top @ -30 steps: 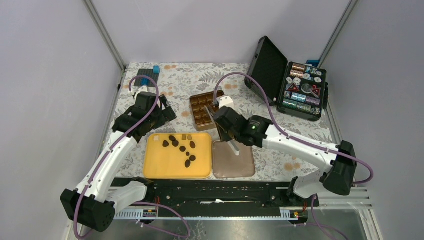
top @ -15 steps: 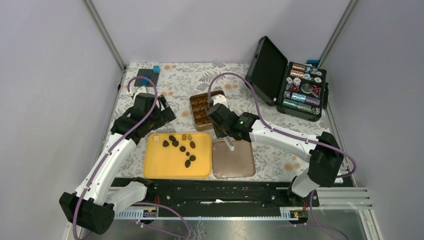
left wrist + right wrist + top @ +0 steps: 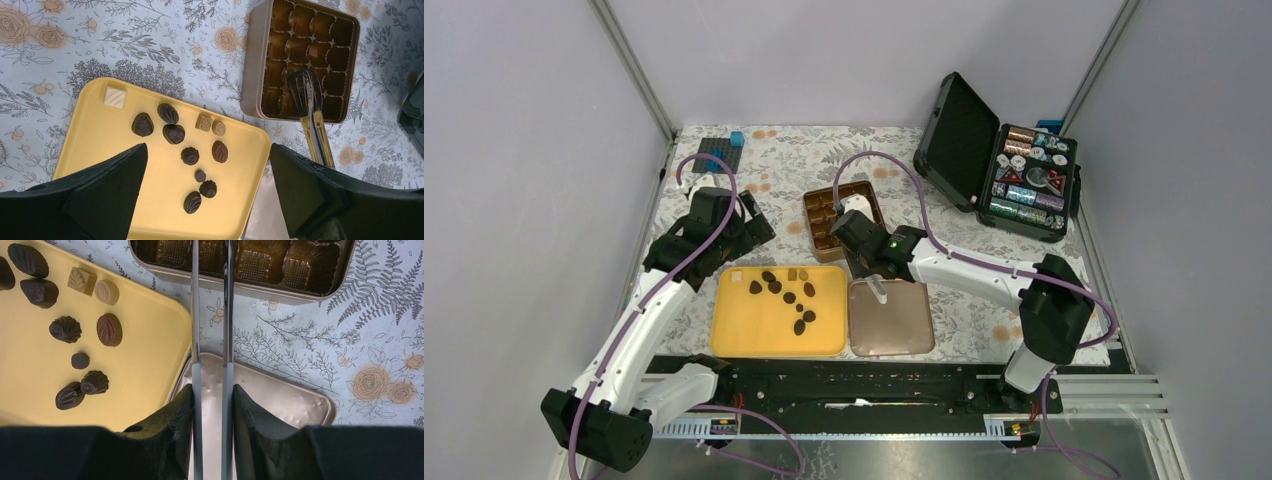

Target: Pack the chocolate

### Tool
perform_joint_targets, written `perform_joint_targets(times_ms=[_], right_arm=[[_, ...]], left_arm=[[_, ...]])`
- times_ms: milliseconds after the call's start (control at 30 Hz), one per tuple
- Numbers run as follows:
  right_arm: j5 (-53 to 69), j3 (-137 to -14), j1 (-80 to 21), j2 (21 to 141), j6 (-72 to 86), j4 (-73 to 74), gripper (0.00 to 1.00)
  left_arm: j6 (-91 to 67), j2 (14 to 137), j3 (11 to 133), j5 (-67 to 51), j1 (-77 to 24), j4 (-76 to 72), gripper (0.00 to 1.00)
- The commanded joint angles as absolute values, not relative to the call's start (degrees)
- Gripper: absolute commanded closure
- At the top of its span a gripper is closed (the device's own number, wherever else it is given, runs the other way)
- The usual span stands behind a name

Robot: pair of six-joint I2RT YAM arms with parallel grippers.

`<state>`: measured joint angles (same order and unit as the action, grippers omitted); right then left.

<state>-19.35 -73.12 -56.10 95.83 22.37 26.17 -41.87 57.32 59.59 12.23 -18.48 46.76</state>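
The chocolate [image 3: 786, 295] is several dark pieces and a few tan ones lying loose on a yellow tray [image 3: 734, 335]. In the left wrist view I see dark pieces [image 3: 173, 133] and a tan square [image 3: 204, 122]. My left gripper [image 3: 749, 225] hangs open above the tray's far edge, its jaws [image 3: 207, 150] wide apart and empty. My right gripper [image 3: 864, 250] is shut on metal tongs [image 3: 227, 315]. The tongs' tips [image 3: 300, 85] reach over the brown compartment box [image 3: 252, 65]. The compartments look empty. I cannot tell whether the tips hold anything.
The box's flat tan lid [image 3: 892, 320] lies right of the tray, under my right wrist [image 3: 211, 390]. An open black case of poker chips [image 3: 1029, 180] stands at the back right. A dark plate with a blue block [image 3: 724, 150] sits at the back left.
My right arm has come down with the tongs, bringing their tips lower over the box. The left arm has hardly moved.
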Motion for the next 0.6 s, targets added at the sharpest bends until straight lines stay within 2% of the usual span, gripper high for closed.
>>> perform_joint_targets(times_ms=[0,100,367,433,567], right_arm=[[-19.51,-74.52,-55.59,96.32,23.11,23.53,0.67],[-19.52,-74.75,-55.55,96.35,23.05,23.60,0.60],[-18.62,-75.70,-55.55,95.20,23.24,23.92,0.57],[-18.58,-76.05,-55.55,94.91,23.13,24.02,0.59],[-17.82,-76.47,-55.56,92.26,22.51,24.26,0.74]], left_arm=[[-41.71,55.88,60.29,12.65,-18.24,45.64,0.01],[-41.66,55.73,60.05,12.53,-18.28,45.66,0.01],[-41.66,55.56,60.02,12.39,-18.23,45.68,0.01],[-41.66,55.59,60.00,12.39,-18.27,45.53,0.01],[-41.59,55.68,59.88,12.31,-18.19,45.68,0.01]])
